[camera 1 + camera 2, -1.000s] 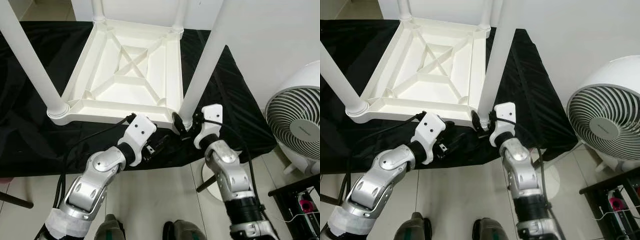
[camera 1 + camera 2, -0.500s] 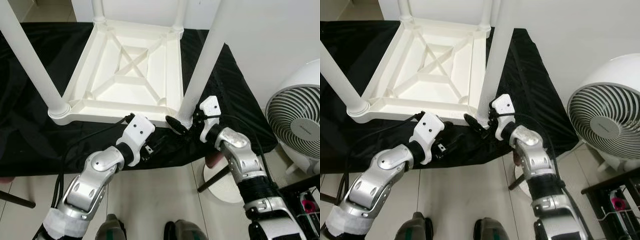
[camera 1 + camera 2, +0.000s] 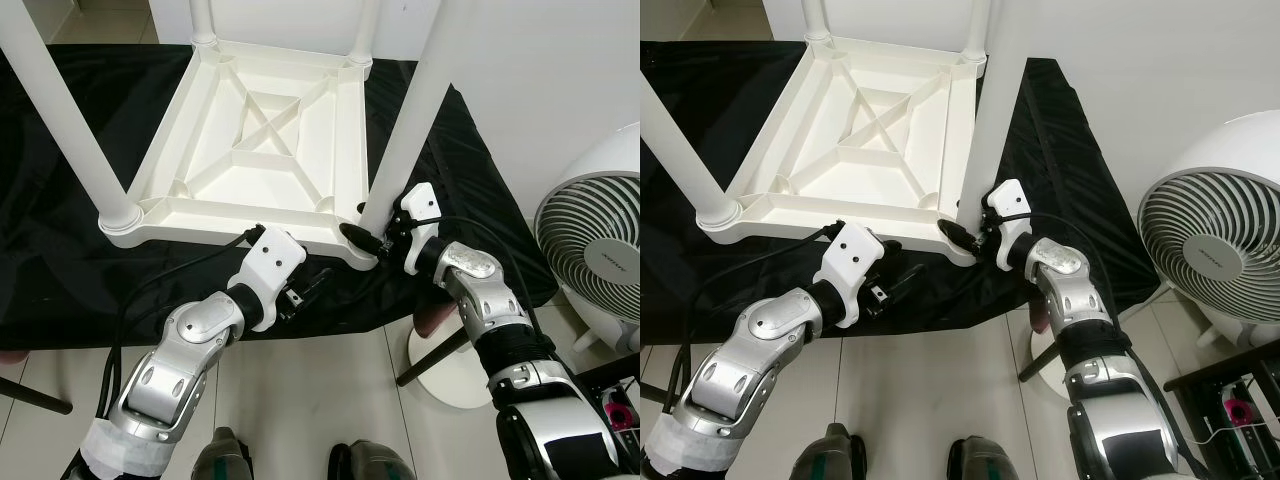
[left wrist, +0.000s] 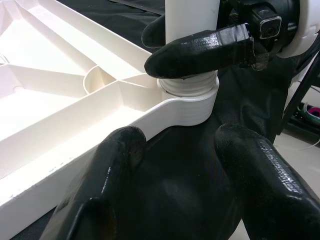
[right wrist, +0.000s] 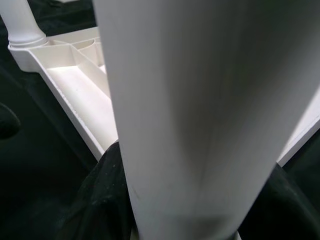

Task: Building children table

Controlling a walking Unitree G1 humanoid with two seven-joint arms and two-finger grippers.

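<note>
From the head views, a white plastic children's table [image 3: 260, 140] lies upside down on a black cloth [image 3: 60, 270], its ribbed underside with a cross brace facing up and round white legs standing from its corners. The near-right white leg [image 3: 405, 130] rises from its socket at the corner closest to the robot. The right gripper [image 3: 362, 237] reaches in from the right with its black fingers around the base of that leg, just above the socket. The left gripper [image 3: 305, 290] hovers low over the cloth, just in front of the table's near edge. A white round fan [image 3: 600, 250] stands on the tiled floor [image 3: 300, 400] to the right.

In the left wrist view, the left gripper's fingers [image 4: 110, 170] are spread, holding nothing, with the table's corner socket beyond them and a right finger [image 4: 200, 47] pressed across the leg.

In the right wrist view, the leg sits close between the right fingers, which pinch it.

Compared with a second ago, the right forearm has swung outward to the right and its wrist has rotated around the leg; the left arm has barely shifted.
</note>
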